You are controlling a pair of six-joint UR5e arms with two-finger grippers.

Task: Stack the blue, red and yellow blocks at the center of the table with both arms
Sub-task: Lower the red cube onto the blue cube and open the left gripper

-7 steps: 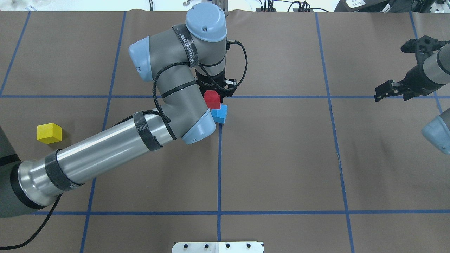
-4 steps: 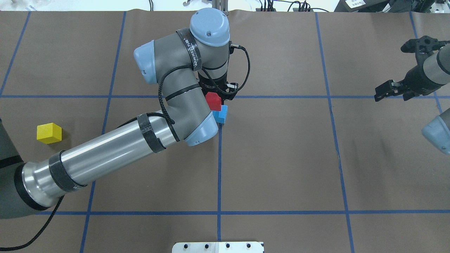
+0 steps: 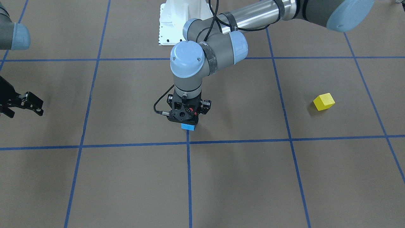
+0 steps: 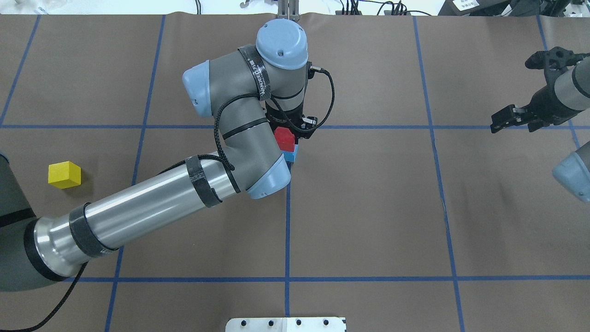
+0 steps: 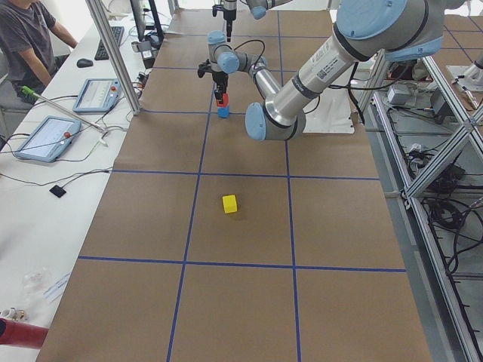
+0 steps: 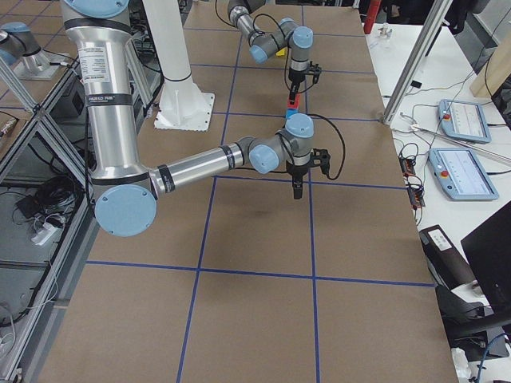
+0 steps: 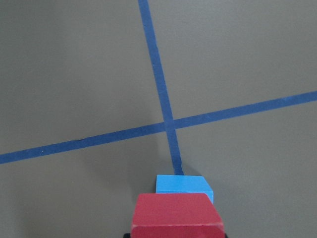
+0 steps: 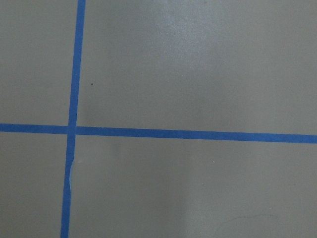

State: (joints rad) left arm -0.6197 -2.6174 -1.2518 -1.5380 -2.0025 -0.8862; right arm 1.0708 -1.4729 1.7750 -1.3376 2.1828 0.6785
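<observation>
The blue block (image 4: 292,156) sits on the table (image 4: 368,207) beside the central tape crossing. My left gripper (image 4: 286,134) is shut on the red block (image 4: 284,139) and holds it directly over the blue block; I cannot tell whether they touch. In the left wrist view the red block (image 7: 177,216) covers the near part of the blue block (image 7: 184,185). From the front, the gripper body (image 3: 185,114) hides the red block and only the blue block's edge (image 3: 188,127) shows. The yellow block (image 4: 64,174) lies alone far left. My right gripper (image 4: 503,119) hovers open and empty at the far right.
The white pedestal base (image 4: 286,324) stands at the table's near edge. My left arm's forearm (image 4: 138,216) stretches across the left half of the table. A seated person (image 5: 30,38) and control tablets (image 5: 45,136) are on a side bench beyond the table.
My left arm has shifted right and lowered, bringing the red block over the blue block so more of the blue is covered. The right arm and the yellow block have not moved.
</observation>
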